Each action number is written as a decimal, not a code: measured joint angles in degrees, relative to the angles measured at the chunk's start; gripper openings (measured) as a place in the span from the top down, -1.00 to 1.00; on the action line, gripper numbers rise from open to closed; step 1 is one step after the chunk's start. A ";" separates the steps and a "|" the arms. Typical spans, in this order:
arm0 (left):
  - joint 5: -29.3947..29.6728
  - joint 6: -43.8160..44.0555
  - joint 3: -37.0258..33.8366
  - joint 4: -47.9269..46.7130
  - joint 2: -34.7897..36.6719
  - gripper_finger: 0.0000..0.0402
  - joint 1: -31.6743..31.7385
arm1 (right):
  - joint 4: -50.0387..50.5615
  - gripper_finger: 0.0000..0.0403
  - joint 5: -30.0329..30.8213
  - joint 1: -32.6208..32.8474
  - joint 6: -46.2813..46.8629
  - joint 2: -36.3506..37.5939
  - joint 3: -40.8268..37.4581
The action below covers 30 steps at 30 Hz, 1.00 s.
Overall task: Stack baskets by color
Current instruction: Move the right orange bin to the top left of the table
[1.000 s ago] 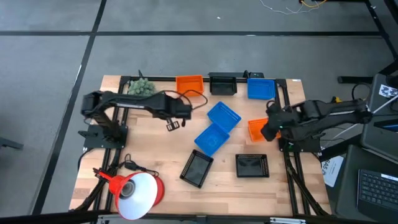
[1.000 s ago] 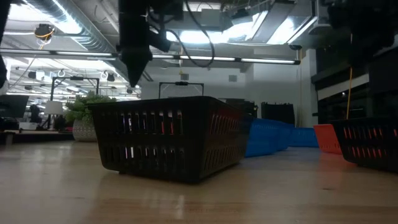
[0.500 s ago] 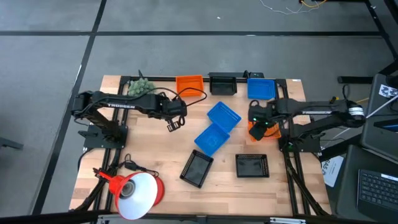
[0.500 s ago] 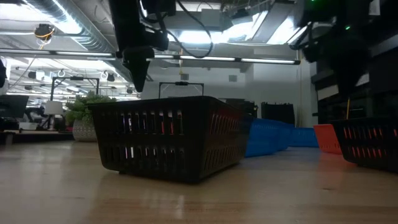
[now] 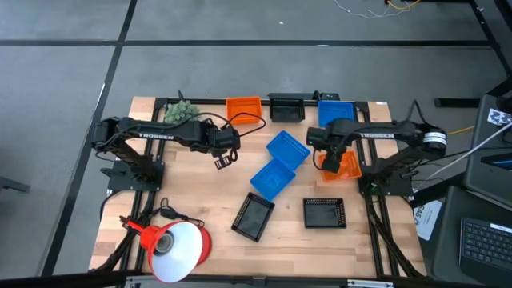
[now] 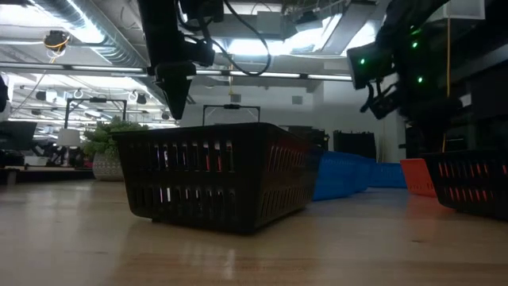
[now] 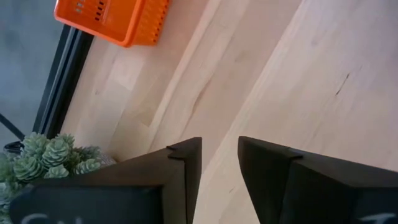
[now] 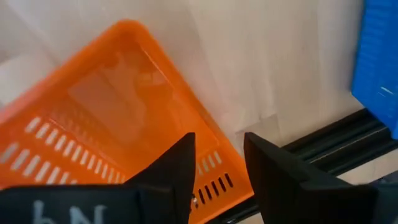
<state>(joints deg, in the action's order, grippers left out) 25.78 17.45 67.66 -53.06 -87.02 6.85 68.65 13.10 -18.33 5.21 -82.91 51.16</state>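
Right gripper (image 5: 326, 160), fingers apart and empty, poised over shallow orange plastic basket (image 5: 342, 164) near right edge of wooden bench (image 5: 192, 204). Left gripper (image 5: 222, 161), fingers parted, empty above bare wood toward back left. Second orange basket (image 5: 244, 108) against back edge.

Hidden and cut-off parts

In the high view the right arm (image 5: 376, 138) covers part of an orange basket (image 5: 347, 166). The lamp (image 5: 178, 245) is wholly in view just above the bottom edge. In the low view a black basket (image 6: 213, 175) hides most of the blue baskets (image 6: 345, 175); another black basket (image 6: 470, 181) is cut by the right edge.
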 joint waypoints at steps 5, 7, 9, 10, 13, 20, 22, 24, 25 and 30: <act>0.53 -0.04 0.00 0.00 0.00 0.51 0.00 | -0.63 0.32 -0.68 -0.95 -2.78 -2.77 0.00; 1.07 -0.04 0.00 0.00 0.00 0.51 0.00 | -2.16 0.32 -0.70 -1.21 -2.90 -3.62 -0.02; 1.64 -0.04 0.00 -0.02 0.00 0.51 0.00 | -4.23 0.32 -0.71 -1.35 -2.79 -4.52 -0.02; 1.69 -0.04 0.00 -0.03 0.00 0.51 0.00 | -5.39 0.32 -0.71 -1.35 -2.69 -5.04 -0.02; 1.69 -0.04 0.00 -0.53 0.00 0.51 0.00 | -6.84 0.37 -1.51 -1.35 -1.85 -6.94 0.00; 1.75 0.39 0.00 -1.77 0.00 0.51 0.00 | -4.47 0.93 -2.88 -1.05 0.41 -9.17 0.29; 1.91 1.11 0.00 -1.77 0.00 0.51 0.00 | -1.10 0.96 -2.91 -0.92 2.03 -8.40 1.66; 2.96 1.45 0.00 -1.77 0.00 0.51 0.00 | 2.80 0.97 -2.78 -0.80 3.68 -7.00 3.81; 3.73 1.43 0.00 -1.78 0.00 0.51 0.00 | 4.56 0.97 -2.53 -0.60 4.51 -6.29 5.11; 8.14 1.93 0.00 -1.79 0.00 0.51 0.00 | 9.27 0.98 -1.57 0.61 5.49 -2.27 14.88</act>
<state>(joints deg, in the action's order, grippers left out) 33.91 19.38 67.66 -54.85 -87.02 6.85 77.92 11.53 -17.73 10.70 -85.17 66.03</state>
